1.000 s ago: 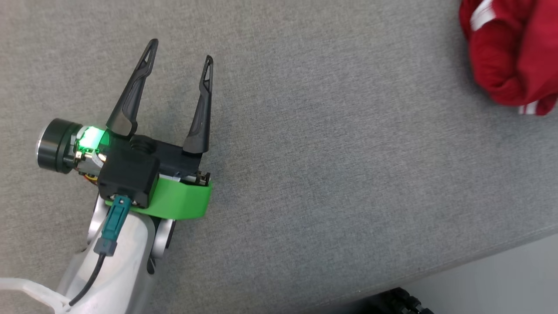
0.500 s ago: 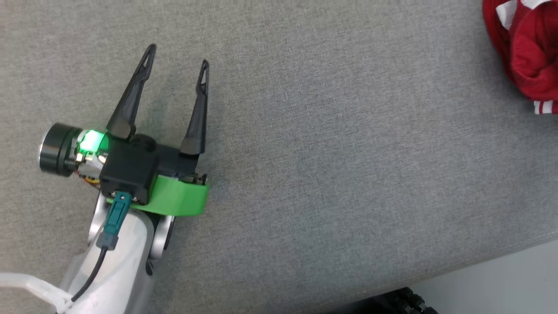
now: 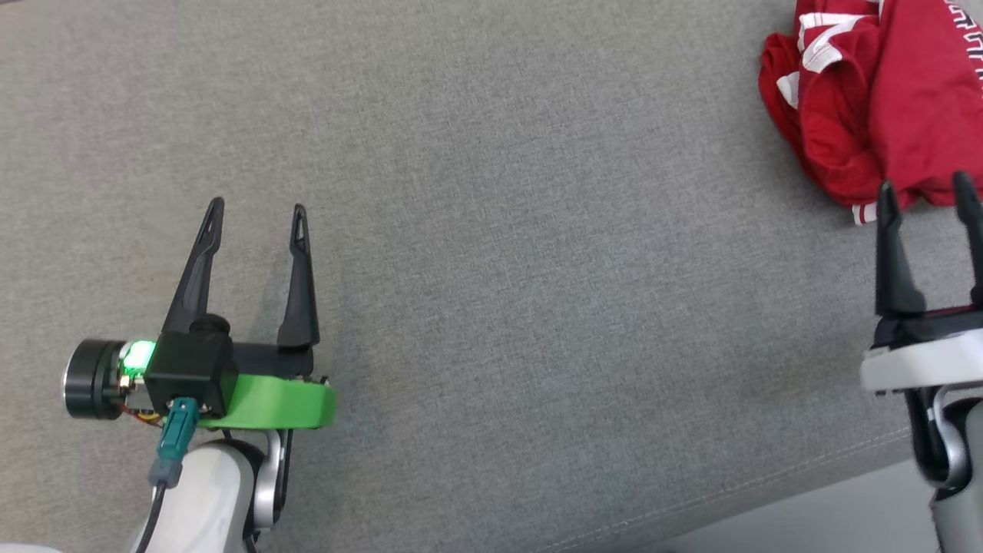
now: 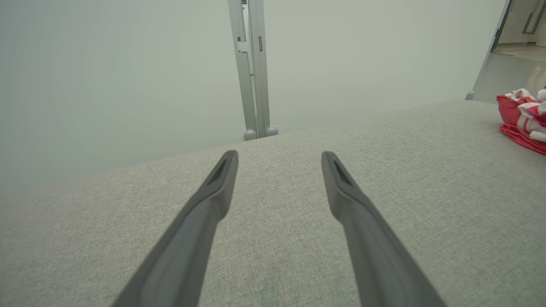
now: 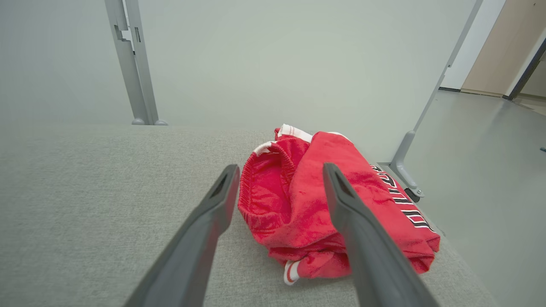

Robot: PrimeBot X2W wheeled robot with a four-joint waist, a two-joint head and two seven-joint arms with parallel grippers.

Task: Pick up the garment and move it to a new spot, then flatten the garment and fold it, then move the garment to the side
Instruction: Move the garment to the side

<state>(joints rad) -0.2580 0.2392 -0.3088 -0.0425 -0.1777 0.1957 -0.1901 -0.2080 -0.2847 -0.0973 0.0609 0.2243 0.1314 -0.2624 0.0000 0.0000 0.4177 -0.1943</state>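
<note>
The garment is a red cloth with white trim, lying crumpled at the far right of the grey surface. It shows as a red heap in the right wrist view and at the right edge in the left wrist view. My right gripper is open, its fingertips just short of the garment's near edge with nothing between them. In the right wrist view the open right gripper frames the heap. My left gripper stands open over bare fabric at the lower left, far from the garment.
The grey fabric surface runs across the whole view, its front edge slanting at the lower right. A pale wall with a grey upright post stands behind it. Bare floor lies beyond the garment's side.
The head camera has shifted, so the whole picture has moved. My right gripper has come into view, open, just below the garment. The left gripper stays open.
</note>
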